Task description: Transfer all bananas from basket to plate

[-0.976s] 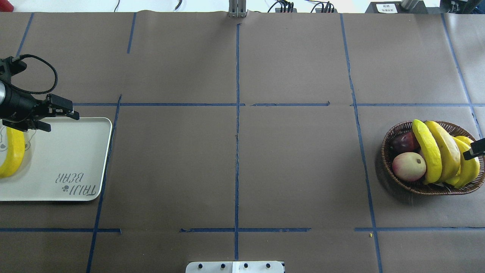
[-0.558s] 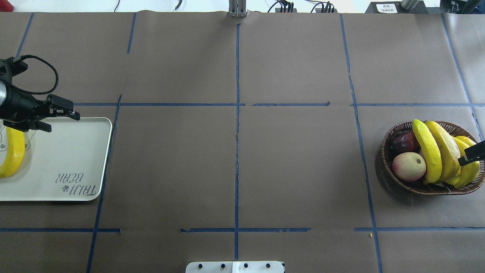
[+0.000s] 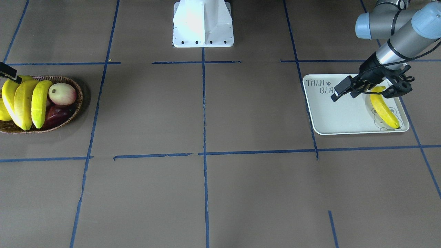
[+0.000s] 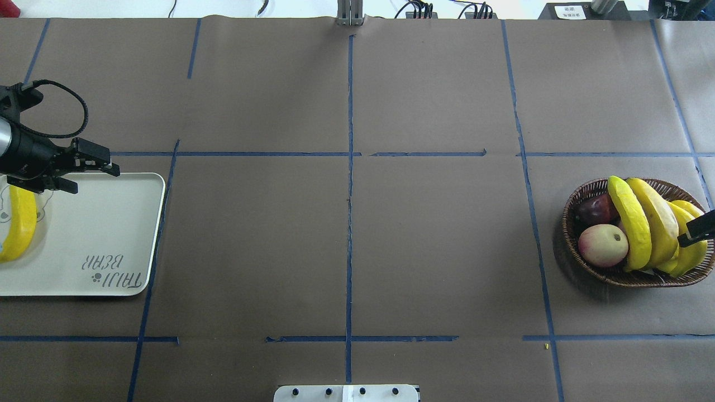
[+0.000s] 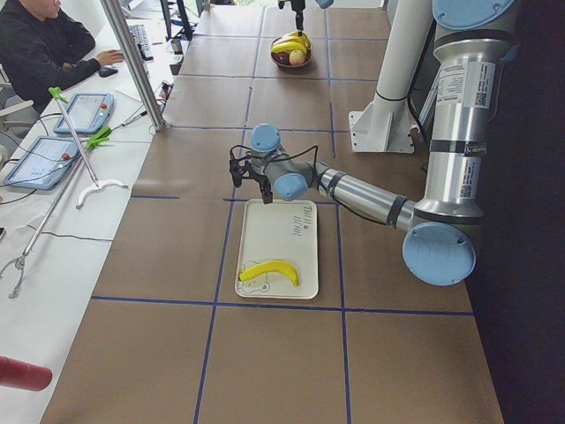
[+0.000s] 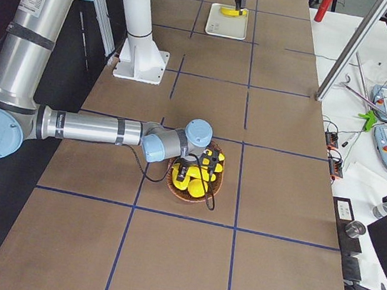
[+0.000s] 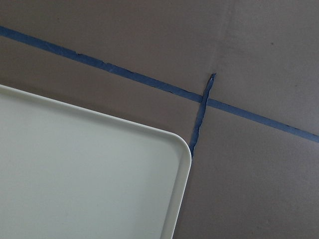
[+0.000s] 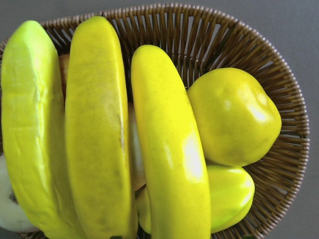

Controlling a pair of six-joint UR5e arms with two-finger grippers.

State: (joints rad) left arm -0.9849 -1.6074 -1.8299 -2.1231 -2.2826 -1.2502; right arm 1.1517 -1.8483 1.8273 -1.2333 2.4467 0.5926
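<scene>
Three yellow bananas [image 4: 628, 223] [image 8: 97, 134] lie side by side across the brown wicker basket [image 4: 570, 223] at the table's right end. A fourth banana [image 4: 19, 223] [image 3: 384, 106] rests on the white plate [image 4: 100, 223] [image 7: 75, 174] at the left end. My left gripper [image 4: 96, 180] [image 3: 344, 93] hovers open and empty over the plate's far edge, beside that banana. Only one finger of my right gripper [image 4: 695, 229] shows, over the outermost banana at the frame's edge. I cannot tell whether it is open or shut.
The basket also holds a pink-white apple [image 4: 602, 244], a dark red apple [image 4: 596, 207] and plump yellow fruits [image 8: 232, 114]. The robot's white base [image 3: 202, 24] stands mid-table. A person [image 5: 40, 49] sits at a side desk with tablets.
The right gripper's finger has crept slightly lower over the outer banana. The left gripper has stayed still over the plate.
</scene>
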